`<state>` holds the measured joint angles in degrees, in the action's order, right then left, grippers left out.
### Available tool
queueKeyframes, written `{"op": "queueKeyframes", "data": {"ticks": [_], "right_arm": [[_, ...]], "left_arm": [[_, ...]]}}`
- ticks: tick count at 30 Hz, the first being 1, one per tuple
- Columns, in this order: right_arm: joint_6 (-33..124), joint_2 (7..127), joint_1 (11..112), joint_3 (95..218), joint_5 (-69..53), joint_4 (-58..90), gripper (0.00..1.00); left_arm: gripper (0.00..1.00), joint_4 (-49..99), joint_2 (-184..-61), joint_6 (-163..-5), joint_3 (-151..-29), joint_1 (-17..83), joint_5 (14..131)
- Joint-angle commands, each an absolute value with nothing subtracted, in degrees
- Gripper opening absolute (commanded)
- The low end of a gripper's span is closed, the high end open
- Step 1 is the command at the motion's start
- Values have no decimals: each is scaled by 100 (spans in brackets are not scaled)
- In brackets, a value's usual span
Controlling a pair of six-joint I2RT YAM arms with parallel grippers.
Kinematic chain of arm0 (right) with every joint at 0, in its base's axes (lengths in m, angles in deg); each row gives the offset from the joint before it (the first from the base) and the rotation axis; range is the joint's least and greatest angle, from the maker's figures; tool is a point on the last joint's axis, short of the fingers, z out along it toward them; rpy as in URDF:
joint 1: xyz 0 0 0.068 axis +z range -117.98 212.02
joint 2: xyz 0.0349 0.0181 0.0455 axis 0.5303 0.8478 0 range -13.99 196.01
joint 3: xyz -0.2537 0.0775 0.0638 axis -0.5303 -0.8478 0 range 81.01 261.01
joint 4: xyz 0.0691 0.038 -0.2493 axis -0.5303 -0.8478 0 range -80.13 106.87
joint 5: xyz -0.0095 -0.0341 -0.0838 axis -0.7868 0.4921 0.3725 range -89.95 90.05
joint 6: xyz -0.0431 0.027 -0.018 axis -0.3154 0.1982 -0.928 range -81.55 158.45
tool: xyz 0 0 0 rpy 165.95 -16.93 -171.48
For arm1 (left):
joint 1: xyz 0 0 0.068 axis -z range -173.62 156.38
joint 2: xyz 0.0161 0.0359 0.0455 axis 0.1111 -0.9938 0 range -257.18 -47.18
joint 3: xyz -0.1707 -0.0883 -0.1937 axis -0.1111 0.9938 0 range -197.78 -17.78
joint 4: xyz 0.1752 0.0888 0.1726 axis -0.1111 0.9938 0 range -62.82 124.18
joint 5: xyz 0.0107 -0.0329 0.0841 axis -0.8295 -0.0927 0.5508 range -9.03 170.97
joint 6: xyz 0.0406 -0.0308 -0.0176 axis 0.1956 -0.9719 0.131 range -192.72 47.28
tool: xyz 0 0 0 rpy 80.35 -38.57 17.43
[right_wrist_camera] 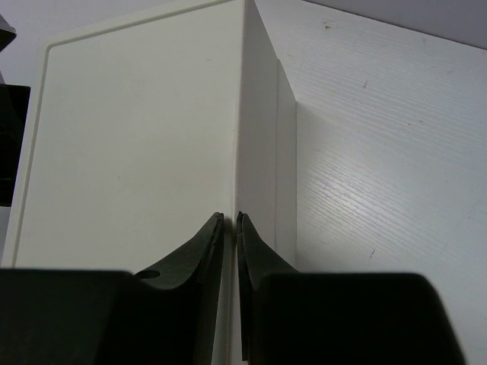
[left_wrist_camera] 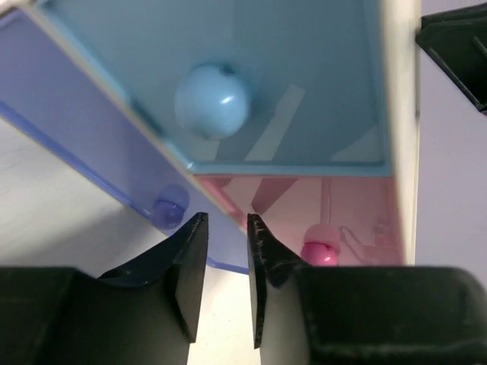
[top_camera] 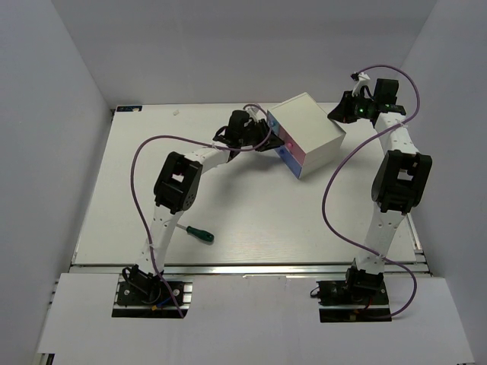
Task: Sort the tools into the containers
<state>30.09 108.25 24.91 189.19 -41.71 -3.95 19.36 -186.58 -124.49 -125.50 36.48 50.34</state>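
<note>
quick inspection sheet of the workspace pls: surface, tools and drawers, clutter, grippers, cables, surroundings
surface: white table, faintly streaked top.
job's things: green-handled screwdriver lies on the table near the left arm; white cabinet stands skewed at the far side, blue drawer and pink drawer facing the left arm; other tools not seen.
clutter: nothing seen.
grippers: left gripper close to the drawer fronts, fingers narrowly apart, nothing between them; right gripper at the cabinet's rear edge, fingers almost together.
cables: purple cables loop along both arms, away from the screwdriver.
surroundings: white walls on three sides.
</note>
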Motion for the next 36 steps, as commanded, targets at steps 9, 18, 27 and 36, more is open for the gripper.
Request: {"op": "queueKeyframes", "data": {"ticks": [9, 18, 27, 36], "right_arm": [[2843, 11073, 2570, 18604, -4082, -1407, 18], [2852, 11099, 2569, 18577, -4065, -1451, 18], [2861, 11108, 2569, 18525, -4135, -1538, 17], [2914, 11099, 2569, 18446, -4232, -1591, 15]], "left_arm": [[48, 1742, -18244, -12536, -11947, 3512, 5170], [56, 1663, -18666, -12686, -12245, 3512, 5012], [51, 1760, -18913, -12730, -12536, 3538, 4950], [50, 1593, -19027, -12861, -12527, 3599, 4828]]}}
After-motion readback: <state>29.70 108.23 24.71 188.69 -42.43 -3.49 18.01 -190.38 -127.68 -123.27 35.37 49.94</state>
